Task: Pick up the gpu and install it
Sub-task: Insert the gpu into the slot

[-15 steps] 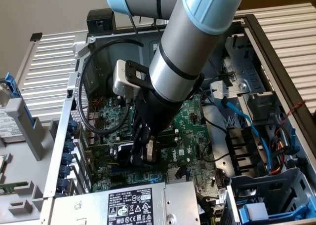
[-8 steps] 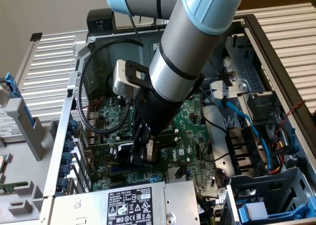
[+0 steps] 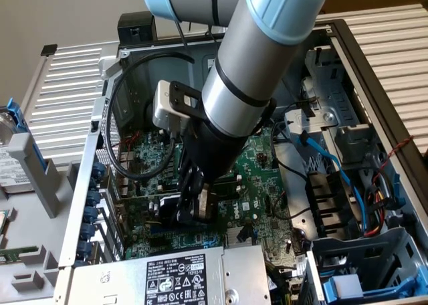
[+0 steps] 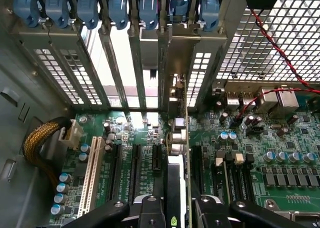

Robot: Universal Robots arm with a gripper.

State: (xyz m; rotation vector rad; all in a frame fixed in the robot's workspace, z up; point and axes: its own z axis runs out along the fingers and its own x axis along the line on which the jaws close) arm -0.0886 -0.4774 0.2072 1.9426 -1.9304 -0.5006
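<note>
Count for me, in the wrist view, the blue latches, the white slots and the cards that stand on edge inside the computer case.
Blue plastic slot latches: 7
Long white plastic expansion slot: 1
Green gpu card with silver metal bracket, standing on edge: 1
Total: 9

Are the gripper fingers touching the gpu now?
Touching. In the wrist view, the fingers press on both sides of the gpu, which stands on edge between them above the motherboard.

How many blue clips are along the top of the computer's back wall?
7 blue clips, side by side, one above each slot.
</note>
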